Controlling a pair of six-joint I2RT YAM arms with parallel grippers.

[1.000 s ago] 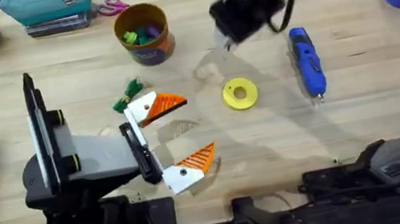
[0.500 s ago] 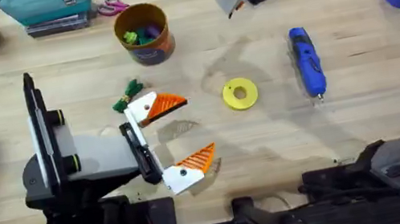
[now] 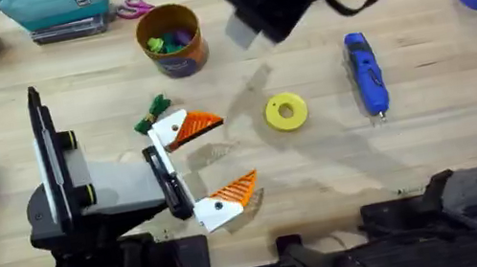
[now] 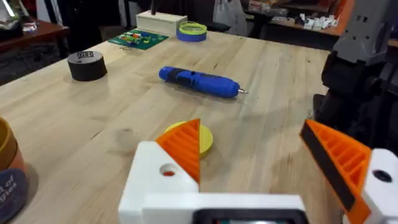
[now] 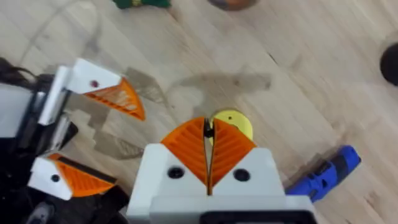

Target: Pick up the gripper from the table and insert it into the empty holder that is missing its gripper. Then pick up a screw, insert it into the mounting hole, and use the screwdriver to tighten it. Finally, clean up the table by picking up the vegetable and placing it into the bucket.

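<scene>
The left end effector (image 3: 232, 152) is held above the desk (image 3: 434, 140), its two orange wedges spread wide apart. Both of its white mounts carry a wedge, so the insertion looks done and the screw step seems to be in hand. Your right end effector (image 5: 208, 134) hangs high above the yellow ring (image 3: 286, 111), pads pressed together; whether they pinch a screw cannot be told. From the ring, the blue screwdriver (image 3: 365, 73) lies at 3 o'clock, the green vegetable (image 3: 155, 109) at 9 o'clock beside the left arm's farther wedge, and the bucket (image 3: 172, 38) at 11 o'clock. Next, you would likely need to move left towards the left end effector and align finely with the mounting hole.
</scene>
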